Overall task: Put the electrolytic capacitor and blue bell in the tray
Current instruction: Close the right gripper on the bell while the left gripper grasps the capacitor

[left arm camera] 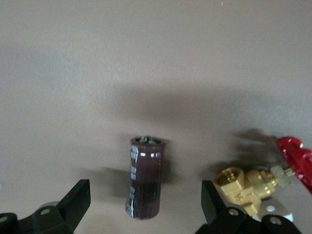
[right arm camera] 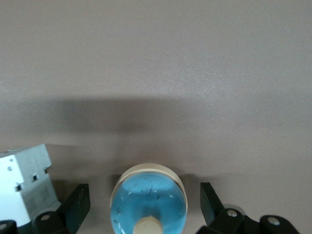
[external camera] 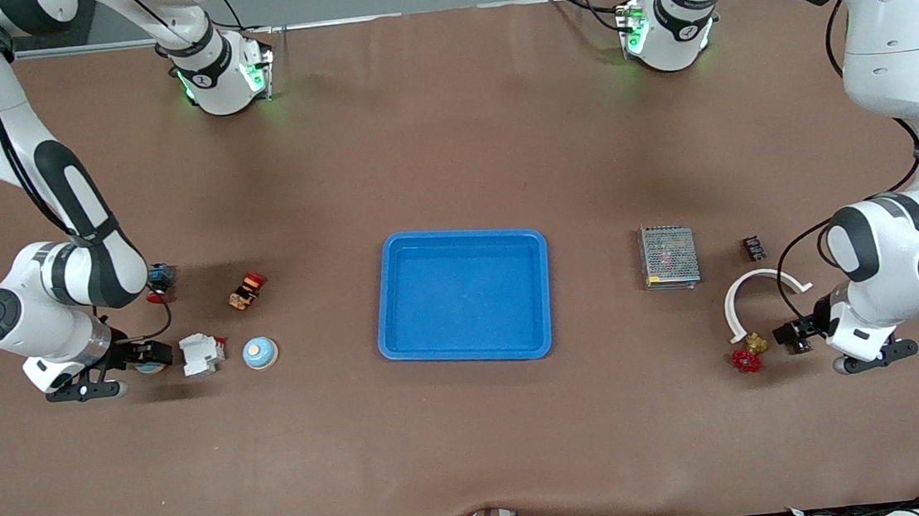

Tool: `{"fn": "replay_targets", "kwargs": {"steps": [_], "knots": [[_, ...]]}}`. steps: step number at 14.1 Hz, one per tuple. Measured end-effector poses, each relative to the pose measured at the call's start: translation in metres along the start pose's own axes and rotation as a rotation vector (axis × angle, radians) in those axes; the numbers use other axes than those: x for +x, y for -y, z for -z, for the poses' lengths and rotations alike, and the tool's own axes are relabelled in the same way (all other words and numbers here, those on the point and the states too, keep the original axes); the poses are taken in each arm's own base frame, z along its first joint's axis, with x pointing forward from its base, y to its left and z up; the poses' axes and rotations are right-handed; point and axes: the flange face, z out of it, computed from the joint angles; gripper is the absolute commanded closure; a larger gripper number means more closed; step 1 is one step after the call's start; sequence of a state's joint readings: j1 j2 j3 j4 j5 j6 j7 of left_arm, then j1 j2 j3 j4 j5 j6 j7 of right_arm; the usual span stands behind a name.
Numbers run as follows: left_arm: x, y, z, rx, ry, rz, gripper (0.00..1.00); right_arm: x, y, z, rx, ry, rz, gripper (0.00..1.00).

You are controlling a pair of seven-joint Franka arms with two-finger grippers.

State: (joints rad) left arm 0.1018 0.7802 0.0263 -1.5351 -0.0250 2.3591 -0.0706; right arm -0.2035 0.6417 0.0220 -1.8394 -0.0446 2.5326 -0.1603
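The bright-blue tray (external camera: 463,299) lies mid-table and holds nothing. A dark maroon electrolytic capacitor (left arm camera: 145,178) sits on the brown mat between the open fingers of my left gripper (left arm camera: 146,197), with a gap on each side. In the front view that gripper (external camera: 799,334) is low at the left arm's end. A blue bell (right arm camera: 148,202) with a cream rim sits between the open fingers of my right gripper (right arm camera: 145,197), untouched. In the front view that gripper (external camera: 140,361) is low at the right arm's end, over the bell (external camera: 150,366).
A brass valve with a red handle (external camera: 749,355) lies beside the capacitor. A white arc (external camera: 762,291), a mesh metal box (external camera: 669,255) and a small black part (external camera: 753,248) are near. A white block (external camera: 202,353), a second blue bell (external camera: 260,353) and a red-yellow button (external camera: 247,290) lie by the right gripper.
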Motion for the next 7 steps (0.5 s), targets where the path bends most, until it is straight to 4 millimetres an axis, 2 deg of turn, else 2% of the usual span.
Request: {"fn": "replay_targets", "kwargs": {"steps": [7], "knots": [[0.002,0.0,-0.019,0.002,0.014,-0.001,0.0,-0.003,-0.008,-0.009,-0.006,-0.001,-0.001,0.0]]}}
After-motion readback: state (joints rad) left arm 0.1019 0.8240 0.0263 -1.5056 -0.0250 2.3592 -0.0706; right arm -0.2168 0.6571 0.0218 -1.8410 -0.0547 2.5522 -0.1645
